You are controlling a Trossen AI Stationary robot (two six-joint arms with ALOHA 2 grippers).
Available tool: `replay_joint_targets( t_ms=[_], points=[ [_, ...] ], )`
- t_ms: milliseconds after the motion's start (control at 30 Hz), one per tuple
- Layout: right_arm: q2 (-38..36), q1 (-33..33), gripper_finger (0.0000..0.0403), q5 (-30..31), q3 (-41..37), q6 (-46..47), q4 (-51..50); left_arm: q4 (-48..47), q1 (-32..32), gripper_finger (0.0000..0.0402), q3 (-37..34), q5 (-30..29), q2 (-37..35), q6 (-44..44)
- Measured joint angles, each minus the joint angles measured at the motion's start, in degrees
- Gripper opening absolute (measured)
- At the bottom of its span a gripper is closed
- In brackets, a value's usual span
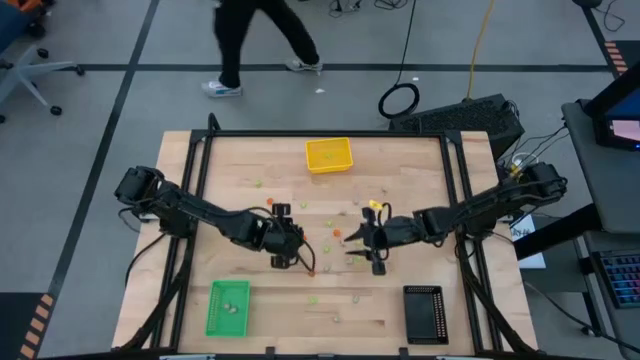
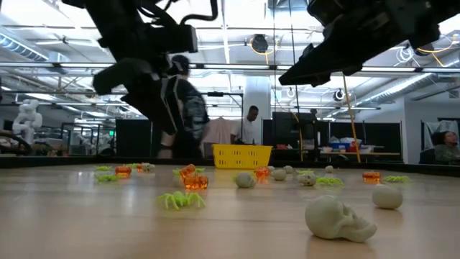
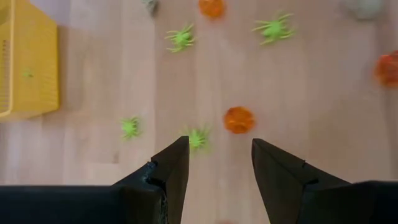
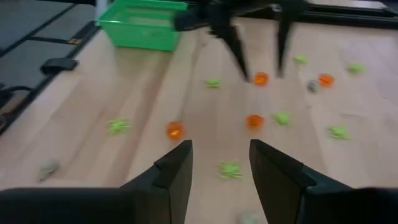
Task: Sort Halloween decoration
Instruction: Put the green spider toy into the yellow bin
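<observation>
Nearest the low camera lies a pale beige-grey skull (image 2: 338,218), on its side on the wooden table (image 2: 86,223). Behind it sit a light green spider (image 2: 182,200), an orange pumpkin piece (image 2: 194,180) and more small pieces, spread across the middle of the tabletop.

From above, the Halloween decoration (image 1: 338,234) shows as tiny orange, green and pale dots scattered over the table's centre and toward its near edge. A yellow tray (image 1: 329,155) stands at the far edge, a green tray (image 1: 228,308) at the near left with a few small pieces in it, and a black tray (image 1: 425,314) at the near right.

Both arms reach in to the centre. The left gripper (image 1: 296,256) hangs above the table, its fingers parted with nothing between them; its wrist view shows an orange pumpkin (image 3: 239,119) and a green spider (image 3: 197,138) on the wood just past the fingertips (image 3: 179,149). The right gripper (image 1: 362,242) hovers close to the left one, over the scattered pieces, fingers likewise apart and empty; in its wrist view a green spider (image 4: 230,168) lies on the table between the two fingers (image 4: 180,158), lower than them.

A person (image 1: 250,40) in dark clothes walks on the floor beyond the table's far edge.
</observation>
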Motion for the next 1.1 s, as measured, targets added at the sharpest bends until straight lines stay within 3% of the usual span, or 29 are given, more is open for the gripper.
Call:
replay_joint_targets(
  t_ms=[300,600,733,1100],
  points=[
    [1.8,3.8,0.0146,0.1,-0.4,-0.6,1.8,0.1,3.8,0.0171,0.0,4.2,0.3,-0.1],
    [12.1,6.3,0.0146,0.3,-0.4,-0.8,13.1,0.6,3.8,0.0171,0.0,4.1,4.3,0.0],
    [14.8,6.4,0.0146,3.1,-0.4,-0.8,16.1,0.3,3.9,0.0171,0.0,5.4,5.0,0.2],
    [15.6,6.2,0.0146,2.9,-0.3,-0.7,17.1,1.2,4.8,0.0171,0.0,5.9,9.5,5.3]
  ],
)
